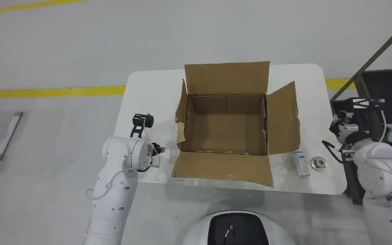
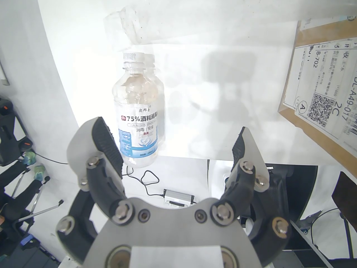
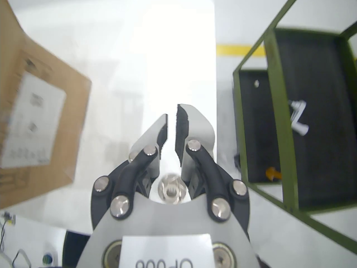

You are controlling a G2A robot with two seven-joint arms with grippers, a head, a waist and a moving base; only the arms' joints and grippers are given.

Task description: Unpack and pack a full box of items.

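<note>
White table (image 1: 153, 92) holds the open, empty box (image 1: 226, 131), so packing looks due. Beside the box, the left gripper (image 2: 170, 129) hangs wide open, empty, by a clear bottle (image 2: 138, 107); next, close on it. Right gripper (image 3: 173, 115), all but closed, grips nothing

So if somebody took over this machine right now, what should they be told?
The left gripper: jaws open, empty, above a clear bottle lying near the table edge.
The right gripper: jaws almost shut, empty, at the table's right end.
The box: open mid-table, looks empty.
A small white container and a round metal part lie to its right.
Done: unpacking, apparently. Left: packing everything back.
</note>
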